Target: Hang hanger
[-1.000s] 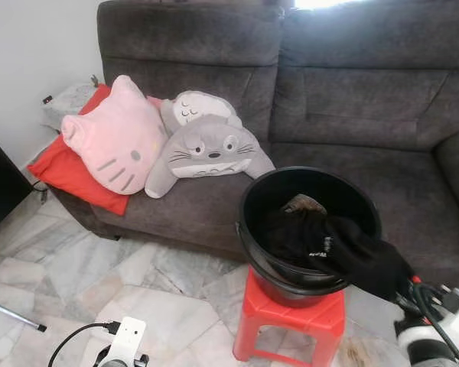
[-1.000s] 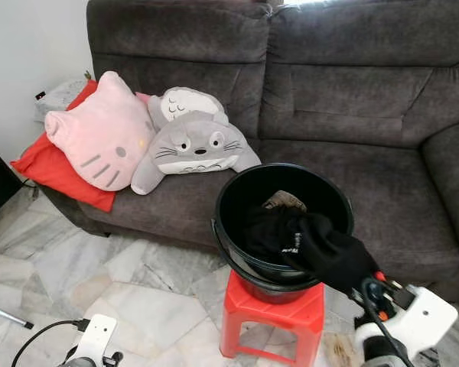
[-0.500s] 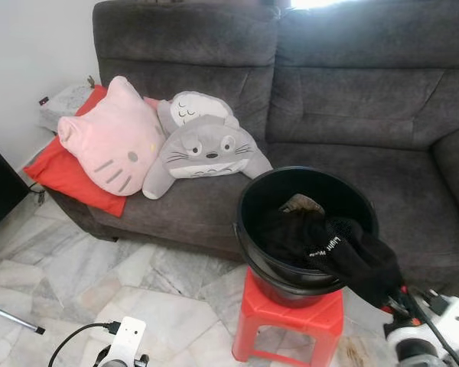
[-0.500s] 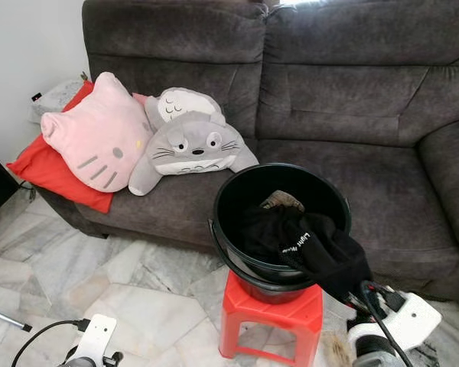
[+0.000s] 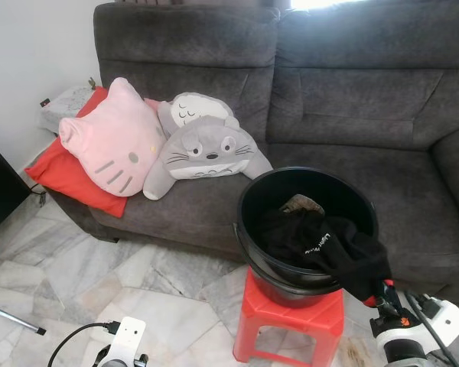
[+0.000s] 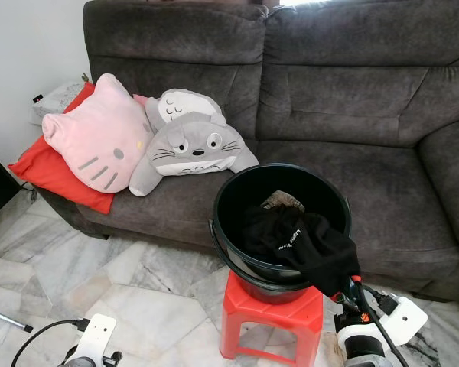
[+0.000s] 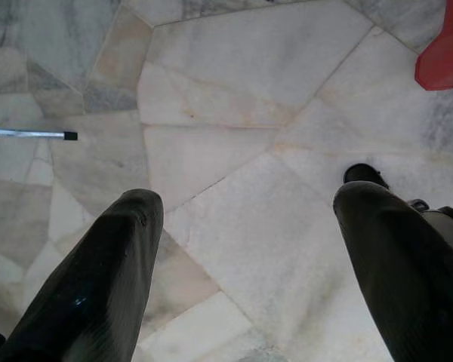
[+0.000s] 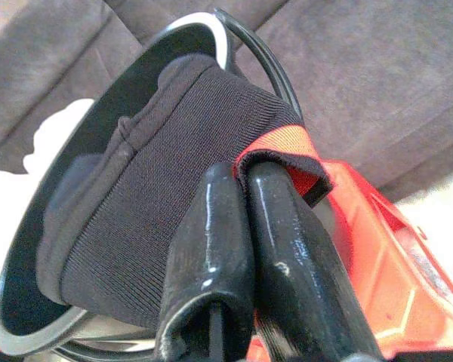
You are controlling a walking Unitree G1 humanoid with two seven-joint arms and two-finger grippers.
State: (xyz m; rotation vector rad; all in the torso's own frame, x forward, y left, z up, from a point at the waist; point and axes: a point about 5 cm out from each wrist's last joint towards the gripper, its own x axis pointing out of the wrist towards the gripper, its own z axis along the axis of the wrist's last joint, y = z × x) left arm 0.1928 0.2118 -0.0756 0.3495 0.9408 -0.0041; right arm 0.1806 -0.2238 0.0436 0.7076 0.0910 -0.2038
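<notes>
Gripping black garment [image 8: 158,188], right end effector [image 8: 245,177] beside bucket [image 5: 252,202] on red stool

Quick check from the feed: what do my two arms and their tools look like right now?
Left tool: two long, glossy black fingers, rounded tips. Right tool: the same glossy black fingers. The right arm is silver-grey with a white block and black cables; the left arm shows a white plate and a black cable.

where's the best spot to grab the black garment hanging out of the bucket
Grip the orange-trimmed hem of the black garment, where it drapes over the black bucket rim on the robot's right, coming from below and outside. That edge hangs free and thin. The right gripper is already shut on it there; the left gripper hangs open over the floor.
</notes>
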